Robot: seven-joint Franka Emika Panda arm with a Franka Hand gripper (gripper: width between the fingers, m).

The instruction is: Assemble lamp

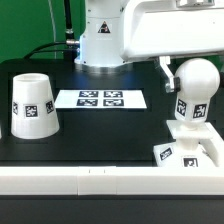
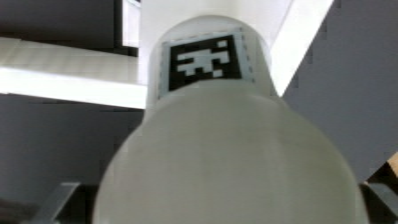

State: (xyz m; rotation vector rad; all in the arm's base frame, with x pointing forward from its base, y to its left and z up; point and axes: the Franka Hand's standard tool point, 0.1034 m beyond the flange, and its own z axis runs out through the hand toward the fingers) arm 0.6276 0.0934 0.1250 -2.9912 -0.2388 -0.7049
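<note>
The white lamp bulb point(image 1: 194, 98) stands upright on its neck on the flat square lamp base point(image 1: 207, 150) at the exterior view's right, near the front edge. My gripper point(image 1: 191, 72) comes down from above and is shut on the bulb's rounded head; one dark finger point(image 1: 166, 70) shows beside it. In the wrist view the bulb point(image 2: 214, 140) fills the picture, its neck tag plainly visible, and the gripper point(image 2: 222, 205) has a finger point(image 2: 61, 203) at each side of the head. The tapered lamp shade point(image 1: 31, 103) stands mouth down at the exterior view's left, apart from the rest.
The marker board point(image 1: 100, 99) lies flat on the black table between the shade and the bulb. A white rail point(image 1: 100, 180) runs along the front edge. The robot's white body point(image 1: 100, 35) stands at the back, with a green backdrop behind it.
</note>
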